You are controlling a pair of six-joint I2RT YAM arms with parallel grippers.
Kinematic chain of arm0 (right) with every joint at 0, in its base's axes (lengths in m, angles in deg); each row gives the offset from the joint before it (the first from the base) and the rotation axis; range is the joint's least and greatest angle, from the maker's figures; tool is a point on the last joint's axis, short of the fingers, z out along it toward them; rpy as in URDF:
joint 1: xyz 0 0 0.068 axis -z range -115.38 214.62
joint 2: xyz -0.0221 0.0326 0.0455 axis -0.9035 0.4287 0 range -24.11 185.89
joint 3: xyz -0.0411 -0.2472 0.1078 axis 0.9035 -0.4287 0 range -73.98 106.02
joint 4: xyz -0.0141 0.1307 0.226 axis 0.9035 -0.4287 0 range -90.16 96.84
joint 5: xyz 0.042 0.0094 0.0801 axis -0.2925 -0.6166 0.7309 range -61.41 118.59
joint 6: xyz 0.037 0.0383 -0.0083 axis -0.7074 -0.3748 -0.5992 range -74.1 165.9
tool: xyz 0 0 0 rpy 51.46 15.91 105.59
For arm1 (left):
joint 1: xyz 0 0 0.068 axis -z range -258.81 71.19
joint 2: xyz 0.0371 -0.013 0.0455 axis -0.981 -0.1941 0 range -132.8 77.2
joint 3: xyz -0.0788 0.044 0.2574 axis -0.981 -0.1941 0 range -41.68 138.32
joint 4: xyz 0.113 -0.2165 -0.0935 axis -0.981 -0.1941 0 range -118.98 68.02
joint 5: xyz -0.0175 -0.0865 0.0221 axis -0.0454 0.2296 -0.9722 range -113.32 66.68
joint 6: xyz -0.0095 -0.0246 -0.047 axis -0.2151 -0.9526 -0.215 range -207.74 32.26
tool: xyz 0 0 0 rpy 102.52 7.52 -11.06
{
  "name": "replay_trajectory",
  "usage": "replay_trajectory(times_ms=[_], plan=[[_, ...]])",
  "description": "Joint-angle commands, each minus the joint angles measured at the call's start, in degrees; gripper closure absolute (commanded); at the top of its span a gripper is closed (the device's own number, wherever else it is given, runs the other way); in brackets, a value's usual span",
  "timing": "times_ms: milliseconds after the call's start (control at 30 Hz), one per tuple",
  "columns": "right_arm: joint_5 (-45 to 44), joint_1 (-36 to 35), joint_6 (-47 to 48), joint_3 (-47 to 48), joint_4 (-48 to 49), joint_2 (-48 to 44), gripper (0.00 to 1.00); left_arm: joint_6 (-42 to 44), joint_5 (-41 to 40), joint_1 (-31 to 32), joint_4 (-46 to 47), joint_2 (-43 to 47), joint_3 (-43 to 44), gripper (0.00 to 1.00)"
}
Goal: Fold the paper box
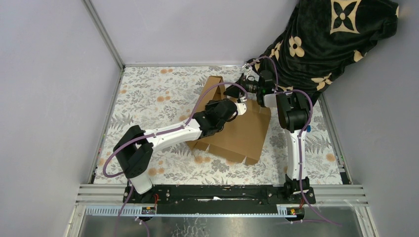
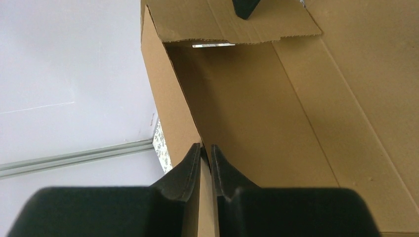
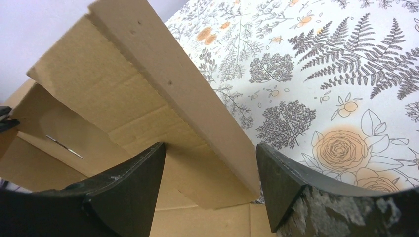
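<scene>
I see lots of free room on the left side of the table [image 1: 148, 94], between the paper box [image 1: 237, 136] and the grey side wall [image 1: 49, 98]. A thin free strip runs along the near edge too. The box sits right of the middle, and its raised walls stand in the way. My left arm [image 1: 173, 132] lies across its near-left part. My left hand [image 2: 206, 148] pinches one thin wall. My right hand [image 3: 210, 145] has its fingers wide around a thick raised flap. Both hands are close together at the far side. A dark flowered cloth [image 1: 326, 39] fills the far right corner. My right arm [image 1: 294, 143] stands in the strip right of the box.
</scene>
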Motion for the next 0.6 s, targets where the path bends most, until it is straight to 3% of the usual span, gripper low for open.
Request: replay_trajectory(times_ms=[0, 100, 233, 400, 567], plan=[[2.94, -0.93, -6.96, 2.99, 11.85, 0.49, 0.24, -1.71, 3.58, -0.78, -0.3, 0.24, -1.21, 0.84], [4.88, -1.48, -12.78, 4.7, 17.0, 2.22, 0.24, -1.8, 3.86, -1.01, -0.34, 0.06, -1.07, 0.83], [6.13, -2.57, -13.15, 6.48, 16.76, 3.48, 0.23, -2.04, 4.41, -1.13, -0.38, 0.07, -1.08, 0.83], [5.3, -4.59, -3.96, 6.88, 5.14, 2.72, 0.27, -2.23, 4.82, -1.37, -0.45, 0.19, -1.0, 0.83], [2.04, -6.2, 5.11, 5.89, -3.79, 0.24, 0.43, -2.68, 5.81, -1.38, -0.75, 0.78, -0.73, 0.83]])
